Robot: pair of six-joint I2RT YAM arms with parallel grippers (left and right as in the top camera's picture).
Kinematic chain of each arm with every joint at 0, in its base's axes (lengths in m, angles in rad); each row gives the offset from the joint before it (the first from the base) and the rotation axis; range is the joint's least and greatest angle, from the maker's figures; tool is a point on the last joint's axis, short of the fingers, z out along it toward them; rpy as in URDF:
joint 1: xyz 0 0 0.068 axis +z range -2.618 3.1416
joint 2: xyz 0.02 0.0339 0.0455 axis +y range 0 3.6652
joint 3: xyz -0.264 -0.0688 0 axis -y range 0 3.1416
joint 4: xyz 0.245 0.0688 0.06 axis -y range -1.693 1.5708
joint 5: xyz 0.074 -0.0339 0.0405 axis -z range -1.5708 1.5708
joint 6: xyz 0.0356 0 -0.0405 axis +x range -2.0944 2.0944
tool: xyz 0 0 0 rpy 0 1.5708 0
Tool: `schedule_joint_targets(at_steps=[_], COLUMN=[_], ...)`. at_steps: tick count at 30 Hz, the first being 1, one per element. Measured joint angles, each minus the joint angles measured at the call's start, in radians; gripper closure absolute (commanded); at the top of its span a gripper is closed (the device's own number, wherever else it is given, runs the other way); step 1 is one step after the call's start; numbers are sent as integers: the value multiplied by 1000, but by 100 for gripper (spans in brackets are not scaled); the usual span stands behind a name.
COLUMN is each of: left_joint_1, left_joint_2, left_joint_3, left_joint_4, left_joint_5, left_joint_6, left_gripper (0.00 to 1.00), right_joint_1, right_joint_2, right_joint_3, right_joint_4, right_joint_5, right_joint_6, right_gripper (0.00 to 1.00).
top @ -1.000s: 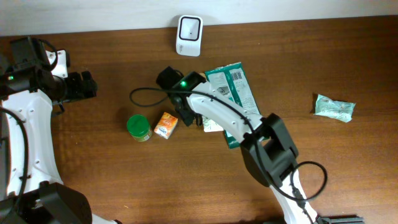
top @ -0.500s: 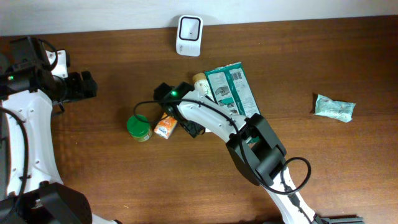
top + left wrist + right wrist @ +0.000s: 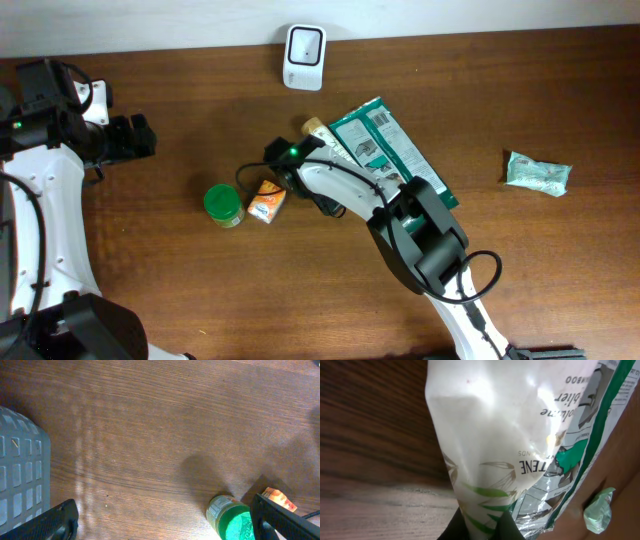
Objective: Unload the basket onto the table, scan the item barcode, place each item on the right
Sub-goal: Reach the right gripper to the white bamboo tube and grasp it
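The right hand (image 3: 480, 527) is now pressed together on one end of the white tube with the tan cap. In its own wrist view the shiny film fills the picture and the two dark fingers pinch it at the bottom edge. A second ago this hand was wide and low beside the small orange box (image 3: 266, 200); since then it has shut, and the green and white packet has turned on the bench (image 3: 150, 280), so that its far end points more to the lower right.

I judge that the grasp is made and that carrying comes next. The white scanner (image 3: 303, 45) stands at the back edge of the bench, apart from the packet. The barcode (image 3: 383, 120) faces upward. I cannot tell if the tube is already off the wood.

The left hand (image 3: 165, 510) is spread wide and holds nothing, to the left of the green jar (image 3: 234, 521).
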Motion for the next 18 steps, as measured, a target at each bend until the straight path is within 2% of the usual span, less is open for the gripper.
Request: schedule_joint_targets(at_steps=[4,8,13,14,15,16,17,18], left_joint_1=[0,0,0,0,0,0,0,0], left_joint_2=[0,0,0,0,0,0,0,0], left_joint_3=[0,0,0,0,0,0,0,0], left_joint_4=[1,0,0,0,0,0,0,0], left_joint_5=[0,0,0,0,0,0,0,0], left_joint_6=[0,0,0,0,0,0,0,0], left_gripper=[1,1,1,1,1,1,1,1], right_joint_1=[-10,-25,-153,-182,-210,-244,-261,-276], right_joint_2=[1,-8,-19,-21,-21,-24,-24,-26], right_joint_3=[110,229,222,208,191,159,137,115], right_joint_4=[-69,-121,-98,-89,-85,-83,-84,-86], right_joint_5=[-188,-581,-986,-1019,-1042,-1069,-1079,-1086], right_joint_6=[-51,-117,-126,-119,-114,-108,-98,-97], right_gripper=[96,96,96,95,74,48,39,36])
